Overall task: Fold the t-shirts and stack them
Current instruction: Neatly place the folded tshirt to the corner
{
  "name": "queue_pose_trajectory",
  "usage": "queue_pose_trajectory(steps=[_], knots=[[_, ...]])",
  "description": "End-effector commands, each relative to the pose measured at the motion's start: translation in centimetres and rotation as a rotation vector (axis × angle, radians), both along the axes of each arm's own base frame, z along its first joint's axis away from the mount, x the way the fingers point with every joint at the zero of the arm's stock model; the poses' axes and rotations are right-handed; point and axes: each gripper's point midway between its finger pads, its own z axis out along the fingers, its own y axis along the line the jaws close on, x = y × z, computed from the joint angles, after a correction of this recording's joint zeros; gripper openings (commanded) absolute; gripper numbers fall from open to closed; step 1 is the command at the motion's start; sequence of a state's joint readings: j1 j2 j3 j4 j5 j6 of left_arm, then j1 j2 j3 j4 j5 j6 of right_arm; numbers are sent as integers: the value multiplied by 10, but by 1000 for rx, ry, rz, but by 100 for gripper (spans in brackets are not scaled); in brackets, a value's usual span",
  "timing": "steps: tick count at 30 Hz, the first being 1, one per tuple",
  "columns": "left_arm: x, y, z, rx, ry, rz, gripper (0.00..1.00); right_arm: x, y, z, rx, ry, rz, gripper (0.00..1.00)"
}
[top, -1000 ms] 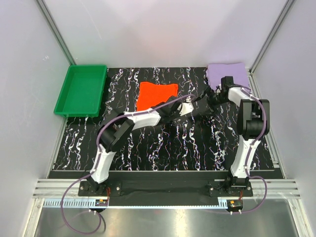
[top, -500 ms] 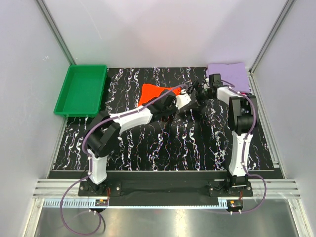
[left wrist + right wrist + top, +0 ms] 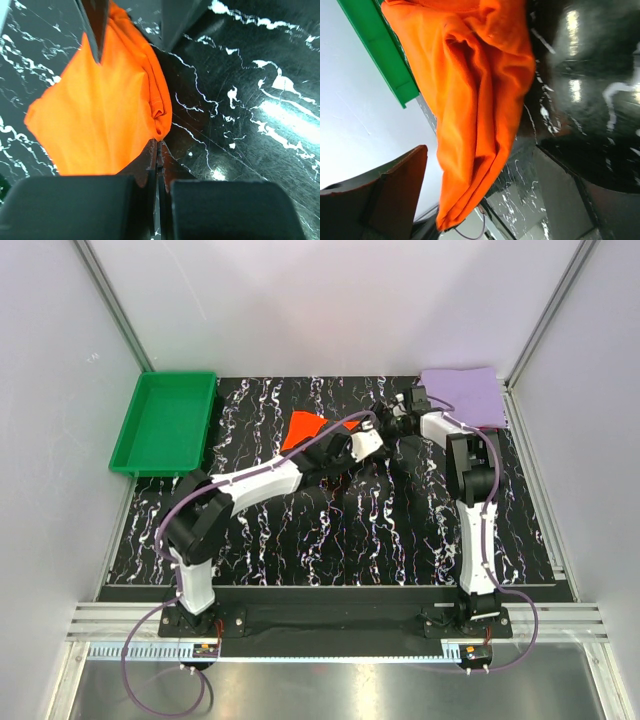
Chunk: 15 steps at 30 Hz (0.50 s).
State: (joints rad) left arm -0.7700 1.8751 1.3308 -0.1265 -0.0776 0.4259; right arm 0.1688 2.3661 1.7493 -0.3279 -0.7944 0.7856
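No legible text, label, brand, number or sign is found on the orange t-shirt (image 3: 305, 428), the lavender t-shirt (image 3: 465, 395) at the table's far right corner, or the green tray (image 3: 165, 425) at its far left corner. A pale strip (image 3: 130, 650) along the near rail carries fine tick marks, and any figures on it are too small to read.

Left arm reaches forward-right, left end effector (image 3: 157, 149) pinched closed. Right arm extends forward, wrist bent left, right end effector (image 3: 393, 421) jaws spread wide.
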Motion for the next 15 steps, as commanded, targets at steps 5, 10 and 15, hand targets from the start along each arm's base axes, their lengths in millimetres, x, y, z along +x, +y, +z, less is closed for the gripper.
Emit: queue_pose_trajectory(steps=[5, 10, 15], knots=[[-4, -5, 46, -87, -75, -45, 0, 8, 17, -17, -36, -13, 14, 84], [-9, -5, 45, -96, -63, -58, 0, 15, 17, -27, -66, -14, 12, 74], [-13, -6, 40, -119, -37, -45, 0, 18, 21, -24, -88, -56, 25, 54]])
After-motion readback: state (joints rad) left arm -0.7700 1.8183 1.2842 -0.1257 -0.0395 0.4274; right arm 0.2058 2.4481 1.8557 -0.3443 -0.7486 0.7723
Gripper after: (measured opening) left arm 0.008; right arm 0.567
